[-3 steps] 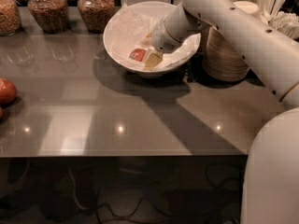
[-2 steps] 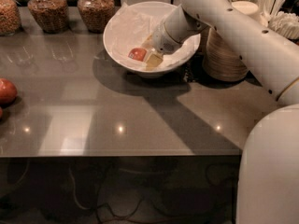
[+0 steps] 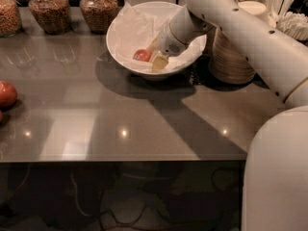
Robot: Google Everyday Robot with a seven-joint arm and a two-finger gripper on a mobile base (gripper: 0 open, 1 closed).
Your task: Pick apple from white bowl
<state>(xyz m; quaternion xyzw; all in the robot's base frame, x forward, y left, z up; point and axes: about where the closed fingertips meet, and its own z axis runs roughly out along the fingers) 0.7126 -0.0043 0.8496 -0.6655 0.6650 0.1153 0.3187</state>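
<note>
Change: almost none, gripper [image 3: 156, 60] stays low inside the white bowl [image 3: 144, 72] | Jaws: open or closed cannot be told, tip just right of the apple [image 3: 142, 55] | Apple: on the paper lining [image 3: 127, 30], mid-bowl | Step: settling the grasp | Next: probably secure the apple, then lift clear of the rim.

Pale gripper [image 3: 158, 60], down inside the glossy white bowl [image 3: 113, 46], is covering the small red-orange apple's [image 3: 141, 55] three o'clock side; the nine o'clock edge is cropping a dark red fruit [image 3: 6, 94].
</note>
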